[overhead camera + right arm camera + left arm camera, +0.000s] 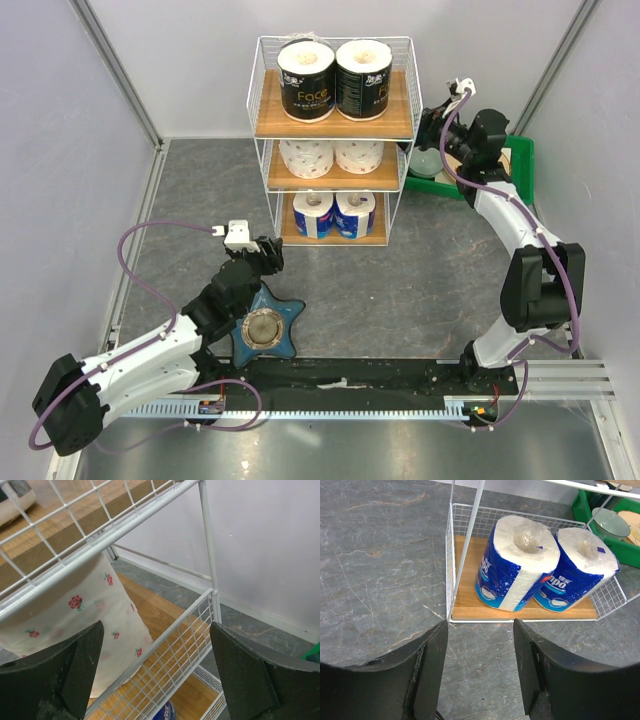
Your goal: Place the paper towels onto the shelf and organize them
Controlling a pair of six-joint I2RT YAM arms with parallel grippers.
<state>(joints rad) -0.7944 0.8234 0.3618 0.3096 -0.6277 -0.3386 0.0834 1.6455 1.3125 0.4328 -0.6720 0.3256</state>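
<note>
Paper towels (307, 155) all on the shelf (398, 115), two per tier

On the grey surface (420, 290), the shelf stands at the far middle. The left arm (150, 360) reaches toward its lower front. The right arm (520, 230) bends up to its right side, in front of a green tray (522, 160). A blue star dish (265, 330) lies partly under the left arm. The black rolls (307, 85) sit on top, the white rolls (305, 157) in the middle and the blue-white rolls (313, 215) at the bottom, each pair upright and side by side. The left fingers (427, 675) are spread and empty, facing the bottom tier. The right fingers (240, 680) are spread and empty beside the middle tier.
</note>
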